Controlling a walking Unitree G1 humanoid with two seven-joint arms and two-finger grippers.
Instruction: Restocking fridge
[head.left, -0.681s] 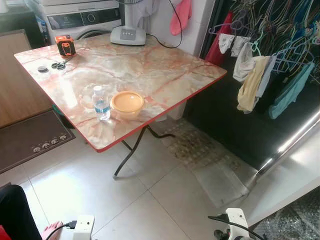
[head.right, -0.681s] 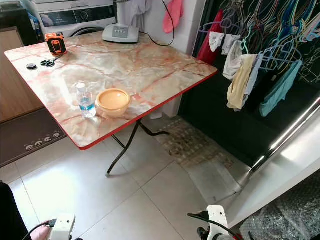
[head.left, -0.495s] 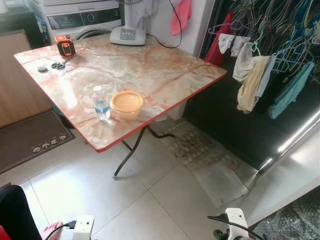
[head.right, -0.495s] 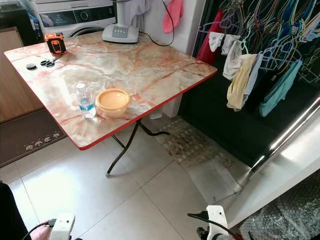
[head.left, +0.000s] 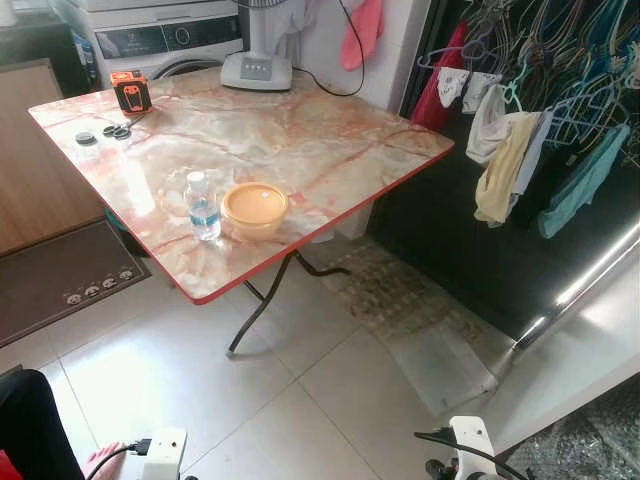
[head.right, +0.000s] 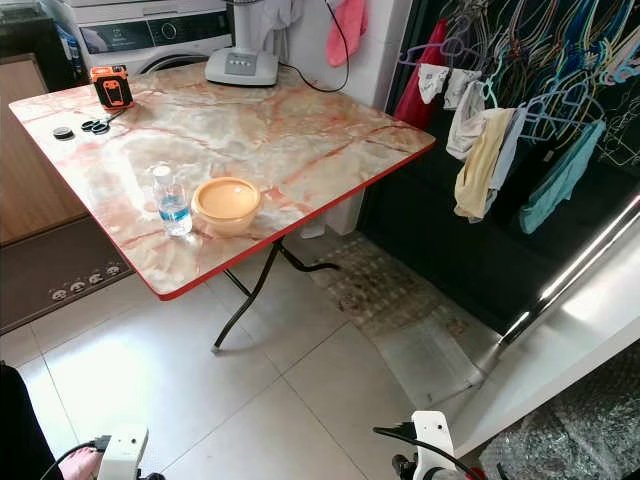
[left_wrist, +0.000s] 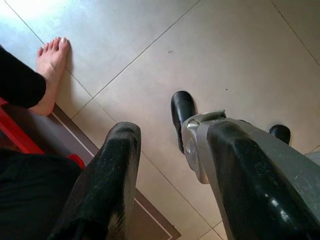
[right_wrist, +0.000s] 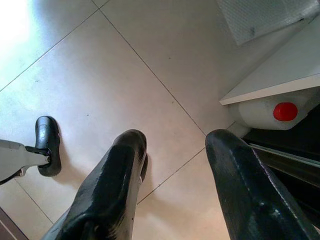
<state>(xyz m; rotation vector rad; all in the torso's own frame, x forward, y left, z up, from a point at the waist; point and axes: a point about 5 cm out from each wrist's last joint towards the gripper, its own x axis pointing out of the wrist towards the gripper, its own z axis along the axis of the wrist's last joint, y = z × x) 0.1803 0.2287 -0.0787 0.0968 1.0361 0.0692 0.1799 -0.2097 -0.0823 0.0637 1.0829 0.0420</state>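
Pale glossy floor tiles (head.left: 330, 400) stretch ahead of us to a folding table (head.left: 300, 140) with a marbled pink-and-cream top, a red rim and bent black metal legs. Near its front edge stands a small clear water bottle (head.left: 202, 206) with a blue label, upright, and just beside it a round orange bowl (head.left: 255, 207). At the far corner we see an orange-and-black box (head.left: 131, 91) and some small dark round pieces (head.left: 103, 133); a fan base (head.left: 256, 70) sits at the back edge, with a washing machine (head.left: 160, 38) behind. To our right a rack of hangers and hanging clothes (head.left: 540, 140) crowds the way, above a speckled mat (head.left: 400, 300). A brown doormat (head.left: 60, 280) lies to our left.

Both arms hang low over the tiles. Our left gripper (left_wrist: 170, 165) has its fingers spread with nothing between them; a person's bare foot (left_wrist: 49, 70) lies nearby. Our right gripper (right_wrist: 172, 170) is likewise parted and unladen.
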